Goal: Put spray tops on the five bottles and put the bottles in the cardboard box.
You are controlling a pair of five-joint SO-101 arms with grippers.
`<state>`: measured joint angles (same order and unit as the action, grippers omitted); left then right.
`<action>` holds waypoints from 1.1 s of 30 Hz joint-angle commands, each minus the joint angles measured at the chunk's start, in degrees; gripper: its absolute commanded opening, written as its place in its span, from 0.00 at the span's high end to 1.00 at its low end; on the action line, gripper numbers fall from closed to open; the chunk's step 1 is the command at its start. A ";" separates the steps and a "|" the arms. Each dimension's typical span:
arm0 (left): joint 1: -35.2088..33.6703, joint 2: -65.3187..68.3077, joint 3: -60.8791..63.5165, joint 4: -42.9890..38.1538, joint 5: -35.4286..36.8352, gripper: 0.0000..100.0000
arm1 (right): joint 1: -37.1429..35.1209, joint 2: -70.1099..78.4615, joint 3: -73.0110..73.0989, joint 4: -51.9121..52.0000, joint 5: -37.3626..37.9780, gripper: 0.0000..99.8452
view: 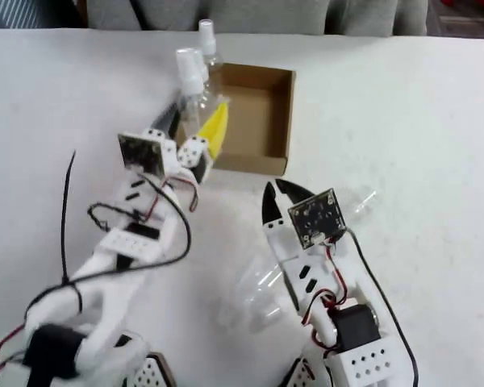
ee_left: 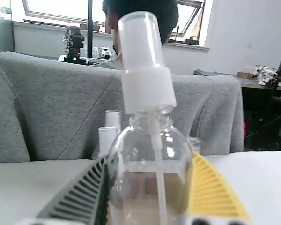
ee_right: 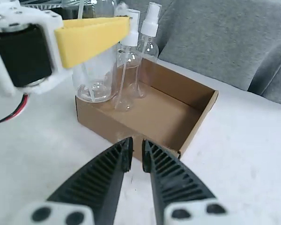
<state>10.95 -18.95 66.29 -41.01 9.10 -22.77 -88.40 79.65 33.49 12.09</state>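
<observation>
Bottle [ee_left: 150, 168] with its spray top [ee_left: 143, 61] already seated is hanging upright in the left tool [view: 200, 122], whose grey and yellow jaws are pressing on the glass body from both sides. It is sitting at the left wall of the cardboard box [view: 289, 121], near the middle of the table's [view: 419, 105] far edge, and whether its base is touching the box floor I cannot tell. Two capped bottles [ee_right: 147, 51] are standing in the box's far-left corner, just beside it. The step in hand is looking like the set-down: the left arm should be lowering straight, keeping the bottle vertical and off its neighbours, and opening only once the base is resting flat. The right tool [ee_right: 136, 147] is hovering before the box's near wall, jaws almost closed on nothing, well placed for steadying the box.
</observation>
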 commanded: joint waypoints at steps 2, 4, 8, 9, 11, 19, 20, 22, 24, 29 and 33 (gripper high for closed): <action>-3.03 10.15 -9.14 -5.01 0.53 0.98 | -0.57 -0.31 -0.53 -0.92 0.09 0.98; -3.03 14.73 -10.37 -9.32 0.53 0.98 | -0.57 -0.31 -0.53 -0.92 0.18 0.98; -3.03 23.52 -13.54 -14.95 0.53 0.98 | -0.57 -0.31 -0.53 -0.92 0.18 0.98; -3.03 25.45 -14.42 -15.82 0.53 0.98 | -0.57 -0.31 -0.53 -0.92 0.18 0.98; -3.21 28.62 -16.09 -16.88 0.53 0.98 | -0.57 -0.31 -0.53 -0.92 0.18 0.98; -5.85 34.95 -20.31 -18.37 0.44 0.98 | -0.57 -0.48 -0.53 -0.92 0.18 0.98; -5.76 35.38 -20.31 -18.37 0.26 0.98 | -0.57 -0.48 -0.53 -0.92 0.18 0.98; -5.49 36.18 -20.31 -18.37 0.18 0.98 | -0.57 -0.48 -0.53 -0.92 0.18 0.98; -5.41 36.97 -20.31 -18.37 0.09 0.98 | -0.57 -0.57 -0.53 -0.92 0.18 0.98; -5.32 39.16 -21.54 -18.37 0.09 0.98 | -0.57 -0.57 -0.53 -0.92 0.18 0.98; -5.32 42.07 -23.12 -18.37 0.09 0.98 | -0.48 -0.57 -0.53 -0.92 0.26 0.98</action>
<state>5.93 21.85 47.03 -57.63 9.10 -22.86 -88.40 79.65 33.49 12.09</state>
